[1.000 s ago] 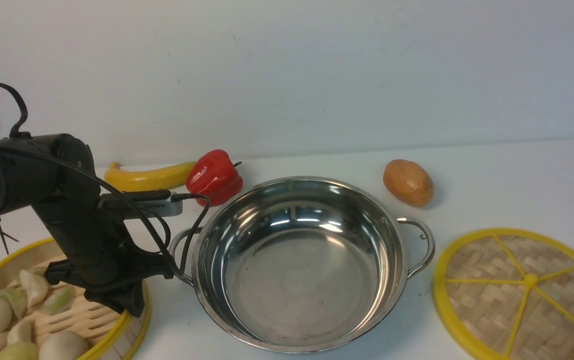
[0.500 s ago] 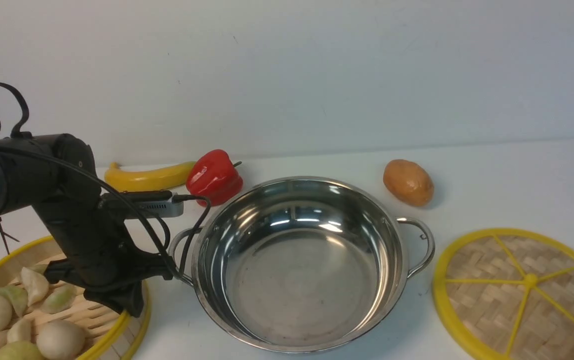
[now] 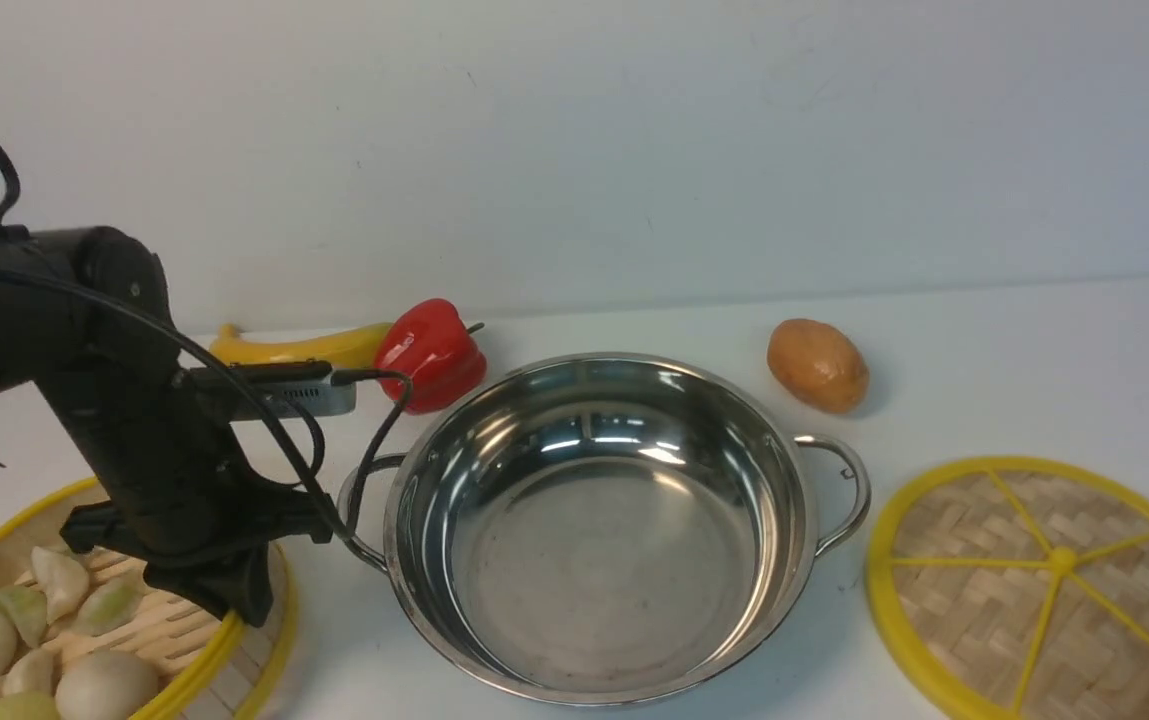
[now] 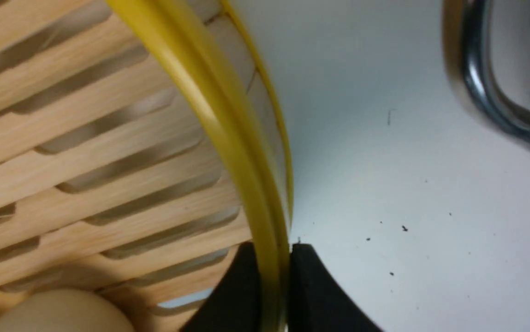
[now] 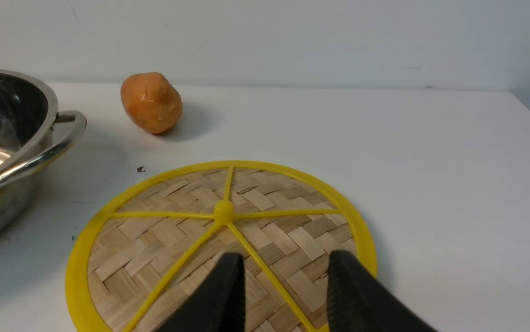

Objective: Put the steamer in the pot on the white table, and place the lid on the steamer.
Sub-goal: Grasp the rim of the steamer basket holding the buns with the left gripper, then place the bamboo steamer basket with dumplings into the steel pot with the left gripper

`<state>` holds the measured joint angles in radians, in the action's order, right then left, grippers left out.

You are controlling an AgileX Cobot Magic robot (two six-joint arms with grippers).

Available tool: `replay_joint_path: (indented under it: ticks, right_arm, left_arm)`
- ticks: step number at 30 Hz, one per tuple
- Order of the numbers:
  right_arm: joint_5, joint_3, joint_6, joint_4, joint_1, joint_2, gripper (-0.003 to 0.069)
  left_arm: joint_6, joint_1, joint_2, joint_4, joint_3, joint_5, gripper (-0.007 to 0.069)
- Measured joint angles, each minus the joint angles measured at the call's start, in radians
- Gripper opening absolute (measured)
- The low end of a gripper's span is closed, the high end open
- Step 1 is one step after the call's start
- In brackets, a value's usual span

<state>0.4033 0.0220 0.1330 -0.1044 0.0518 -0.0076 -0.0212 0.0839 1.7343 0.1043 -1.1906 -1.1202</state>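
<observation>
Steeply angled arm (image 3: 139, 450), left claw (image 4: 275, 286) clamping steamer (image 4: 209, 106)

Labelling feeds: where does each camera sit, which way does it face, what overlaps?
Front: between the arms, facing forward over the white table at the pot, steamer left, lid right; left arm shows.
Left wrist: on the left wrist, looking down past the left gripper, shut on the steamer's rim.
Right wrist: on the right wrist, looking past the open right gripper over the lid toward the potato.
Shared: the pot shows in all three.
</observation>
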Motion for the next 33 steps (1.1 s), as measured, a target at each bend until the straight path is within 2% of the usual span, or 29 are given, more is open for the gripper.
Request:
replay_joint_path:
  ticks: [5, 13, 25, 33]
  right_arm:
    - [0.000, 0.000, 0.000, 0.000, 0.000, 0.000, 0.0241]
    - [0.000, 0.000, 0.000, 0.000, 0.000, 0.000, 0.0241]
    - [0.000, 0.000, 0.000, 0.000, 0.000, 0.000, 0.0241]
    - [0.000, 0.000, 0.000, 0.000, 0.000, 0.000, 0.0241]
  left_arm:
    - [-0.031, 0.000, -0.038, -0.033, -0.068, -0.080, 0.0064]
    - [-0.048, 0.000, -0.078, -0.104, -0.137, -0.086, 0.0084]
    - [-0.054, 0.000, -0.078, -0.090, -0.141, -0.105, 0.0084]
    - [-0.056, 0.098, -0.078, -0.133, -0.199, -0.112, 0.0084]
